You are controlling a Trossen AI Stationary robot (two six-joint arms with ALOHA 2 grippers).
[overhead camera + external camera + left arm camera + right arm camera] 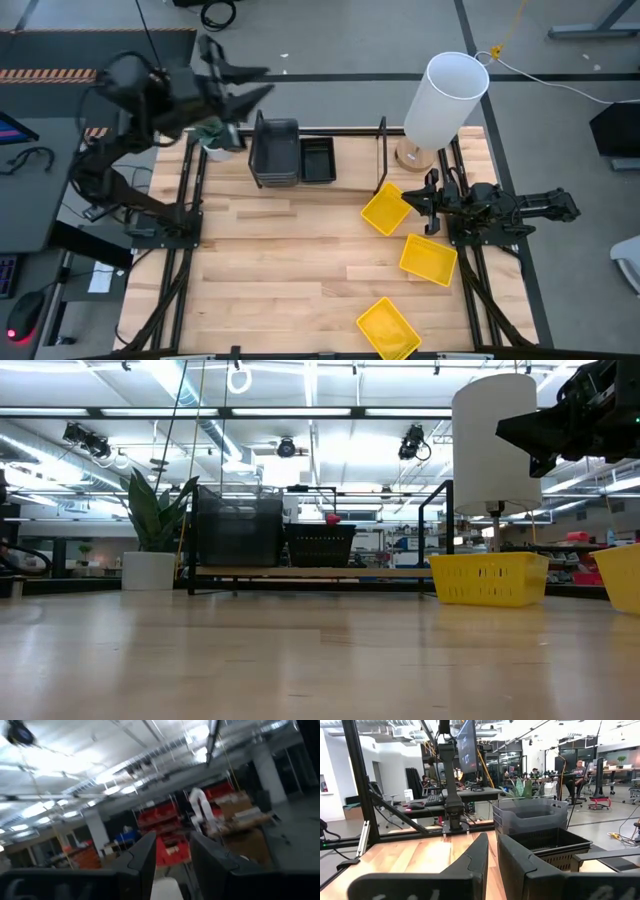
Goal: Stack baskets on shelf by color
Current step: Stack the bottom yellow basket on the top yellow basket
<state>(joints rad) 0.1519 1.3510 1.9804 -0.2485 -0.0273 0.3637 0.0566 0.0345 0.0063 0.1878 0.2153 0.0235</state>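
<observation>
yellow baskets lie loose on the table's right half, nearest one just beside the right gripper, jaws narrowly apart, empty. left gripper hangs open, far off beyond the shelf.

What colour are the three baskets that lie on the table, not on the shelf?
Bright yellow baskets; the high view shows them best.

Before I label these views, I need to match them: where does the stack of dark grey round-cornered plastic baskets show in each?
High view: stack of dark grey round-cornered plastic baskets, top centre-left, on the shelf.
Low view: left of centre.
Left wrist view: not in it.
Right wrist view: right of centre.
Shared landmark: the black mesh basket beside it.
</observation>
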